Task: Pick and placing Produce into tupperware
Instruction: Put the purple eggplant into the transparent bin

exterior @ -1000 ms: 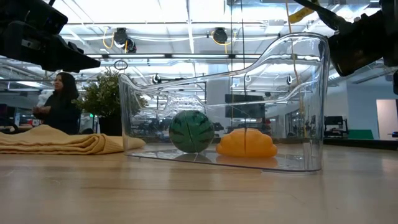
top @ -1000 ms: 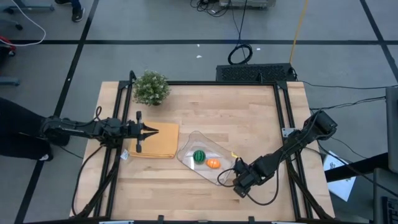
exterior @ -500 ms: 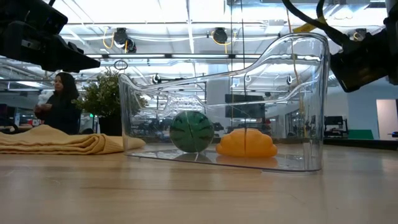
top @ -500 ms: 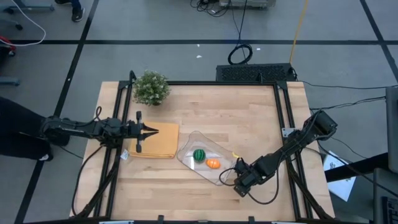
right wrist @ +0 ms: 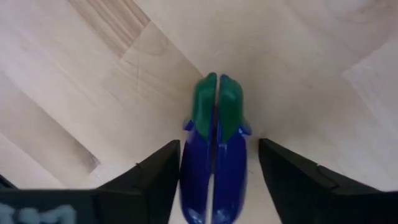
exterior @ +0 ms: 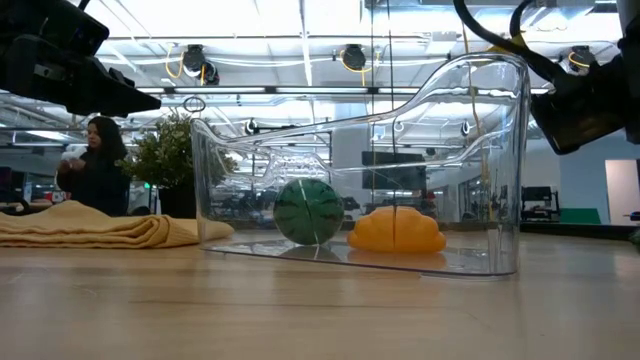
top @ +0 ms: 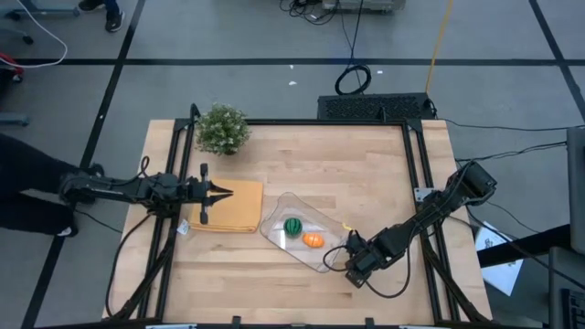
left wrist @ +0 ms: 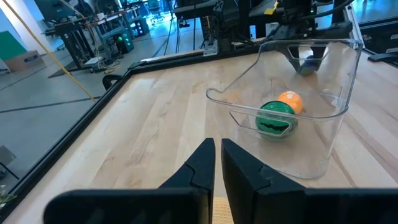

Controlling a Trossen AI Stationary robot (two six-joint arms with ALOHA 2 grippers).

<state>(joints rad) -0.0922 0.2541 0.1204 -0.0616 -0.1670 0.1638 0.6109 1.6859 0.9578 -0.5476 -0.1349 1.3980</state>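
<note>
**Blue-purple piece sits between the right gripper's parted fingers**

The blue-purple elongated toy piece with a green cap (right wrist: 213, 149) lies on the pale wooden table (right wrist: 99, 81), lengthwise in the gap between the right gripper's (top: 353, 270) two dark fingers (right wrist: 155, 177). The jaws stand apart, one finger on each side of the piece; a thin strip of table shows on either flank, so no finger visibly presses the toy (whether the pads touch it lower down cannot be told).

In the high view that gripper is low over the table, just beside the near right end of the clear, deep, round-cornered plastic tupperware (top: 274, 222). Inside the container rest the green striped ball (top: 292, 228) and the orange oval piece (top: 313, 240), close together; the low view shows both on the container floor, ball (exterior: 307, 211) left of oval (exterior: 396, 230).

The left gripper (top: 227, 191) hangs above the folded tan cloth pad (top: 239, 217), left of the tupperware, its fingers (left wrist: 202, 163) pressed together and holding nothing. A small leafy green potted plant (top: 222, 129) stands at the table's far left corner. A person (exterior: 93, 165) is in the room beyond.
</note>
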